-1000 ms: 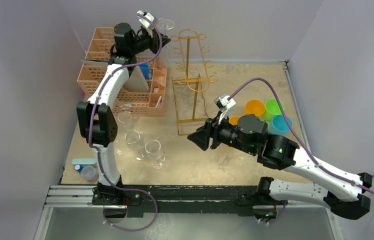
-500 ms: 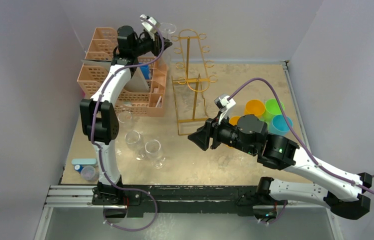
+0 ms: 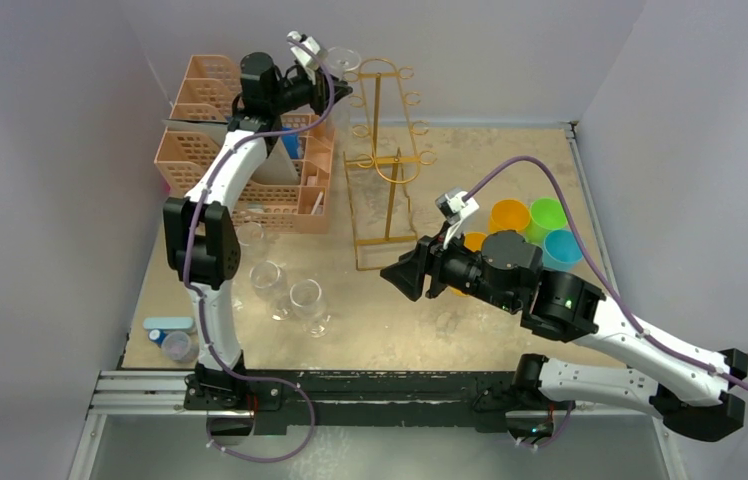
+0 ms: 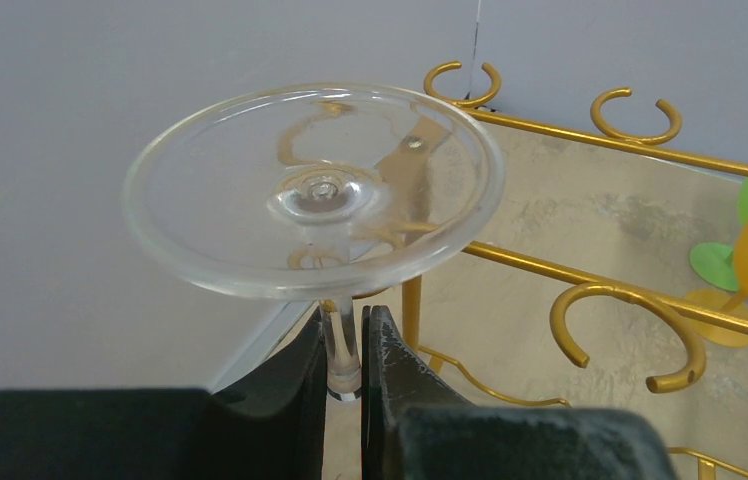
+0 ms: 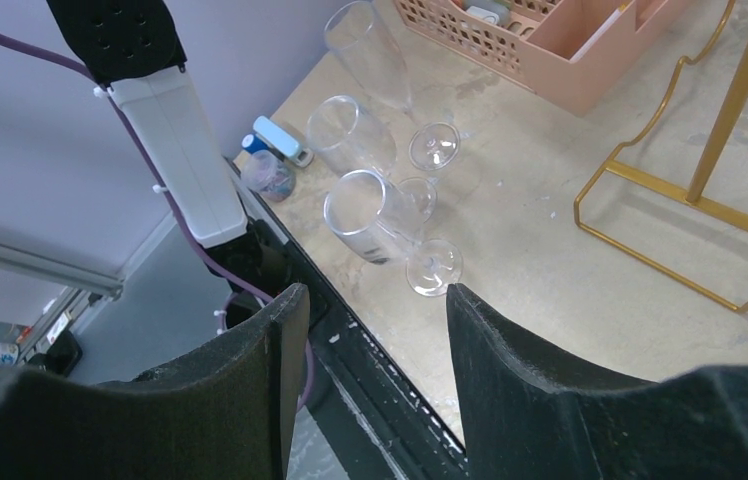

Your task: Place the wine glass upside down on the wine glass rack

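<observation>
Upper left of the overhead view, the left tool is clamped on the stem of the wine glass, foot uppermost, just beside the wine glass rack, while the right tool, mid-frame, stands apart.

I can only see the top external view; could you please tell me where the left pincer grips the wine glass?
Observer: The left pincer is shut on the stem of the wine glass, just below its round foot.
Operator: Thanks; is that stem inside a hook yet?
Observer: No; the hooks of the wine glass rack stand beside it, none around the stem.
Operator: Is the right pincer holding anything?
Observer: No, the right pincer is open and empty, looking down at clear glasses.
</observation>
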Available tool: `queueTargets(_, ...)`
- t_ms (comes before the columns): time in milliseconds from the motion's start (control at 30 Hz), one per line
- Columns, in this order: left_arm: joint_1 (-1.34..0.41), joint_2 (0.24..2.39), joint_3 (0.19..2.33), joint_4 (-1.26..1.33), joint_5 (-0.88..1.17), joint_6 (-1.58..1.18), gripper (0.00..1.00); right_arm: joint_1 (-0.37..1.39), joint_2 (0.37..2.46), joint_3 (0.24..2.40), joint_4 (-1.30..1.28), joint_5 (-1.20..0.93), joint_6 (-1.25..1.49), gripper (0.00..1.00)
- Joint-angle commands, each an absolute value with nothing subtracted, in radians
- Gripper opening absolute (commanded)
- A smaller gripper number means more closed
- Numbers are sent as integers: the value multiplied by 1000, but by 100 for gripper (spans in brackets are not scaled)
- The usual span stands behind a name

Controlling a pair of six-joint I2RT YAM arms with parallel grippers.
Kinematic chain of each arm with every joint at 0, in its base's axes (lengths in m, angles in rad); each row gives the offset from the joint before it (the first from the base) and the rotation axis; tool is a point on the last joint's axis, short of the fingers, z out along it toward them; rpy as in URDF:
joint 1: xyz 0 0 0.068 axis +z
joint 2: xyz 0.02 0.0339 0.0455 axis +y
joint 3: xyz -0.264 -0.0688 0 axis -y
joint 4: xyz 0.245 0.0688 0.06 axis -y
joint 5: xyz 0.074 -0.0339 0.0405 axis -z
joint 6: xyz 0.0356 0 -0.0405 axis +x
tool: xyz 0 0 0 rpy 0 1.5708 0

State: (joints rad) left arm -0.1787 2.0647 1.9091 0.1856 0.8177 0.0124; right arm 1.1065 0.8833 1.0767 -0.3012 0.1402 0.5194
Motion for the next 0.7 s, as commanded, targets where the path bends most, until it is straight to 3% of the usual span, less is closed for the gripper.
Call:
queueTargets(0, -187, 2068, 1921, 228, 832, 35, 0, 1112, 874, 1079, -284, 159, 502, 56)
queueTargets(200, -187, 2075, 1920, 220, 821, 36, 0, 1111, 874, 1078, -282, 162, 501, 56)
queueTargets(367, -187, 2072, 1906, 238, 699, 14, 0, 1112, 876, 1077, -280, 161, 503, 56)
queueTargets(667, -188, 2101, 1936, 207, 782, 9, 0, 1111, 876, 1075, -281, 165, 501, 56)
